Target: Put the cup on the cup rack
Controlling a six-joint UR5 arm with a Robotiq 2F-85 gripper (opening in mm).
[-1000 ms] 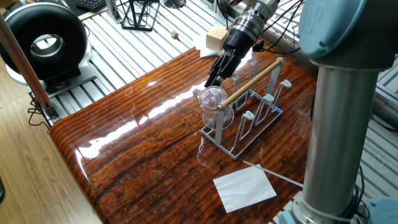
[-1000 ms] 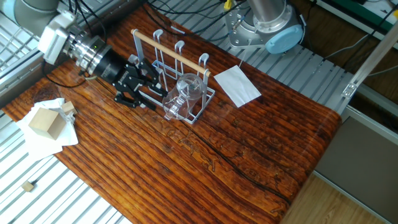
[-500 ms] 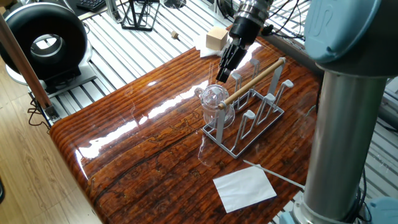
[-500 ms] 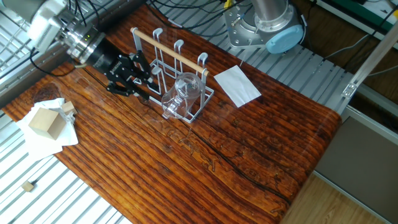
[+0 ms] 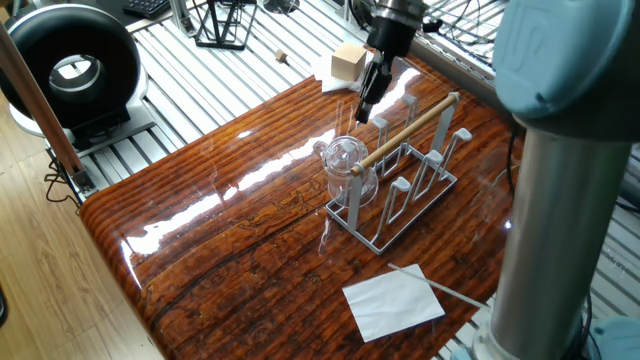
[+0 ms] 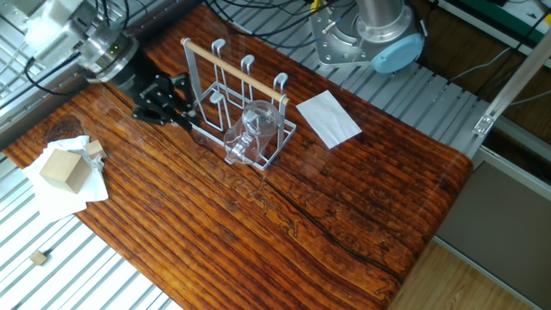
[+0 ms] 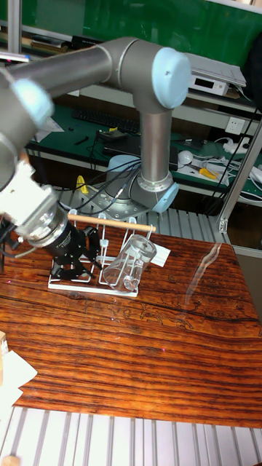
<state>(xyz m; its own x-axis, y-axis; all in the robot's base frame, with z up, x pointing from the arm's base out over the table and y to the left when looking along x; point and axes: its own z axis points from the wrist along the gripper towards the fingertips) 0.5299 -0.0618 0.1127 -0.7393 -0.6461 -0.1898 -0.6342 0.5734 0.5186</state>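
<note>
From one fixed view, the glossy wood-grain surface (image 5: 230,220) sits on slatted aluminium, with a black ring fan (image 5: 70,65) off to the side. The cup (image 5: 345,165) hangs tilted on the cup rack (image 5: 400,200).

The other fixed view shows the gripper (image 6: 159,96) beside the rack, fingers apart, holding nothing. White paper (image 6: 329,119) lies nearby, plus a wooden block (image 6: 62,168).

Tall fixed view: green wall (image 7: 145,22), cluttered bench behind.

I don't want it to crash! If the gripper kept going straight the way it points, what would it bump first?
Probably the cup rack. The gripper points at its near pegs, with the cup farther along; depth is hard to judge.
</note>
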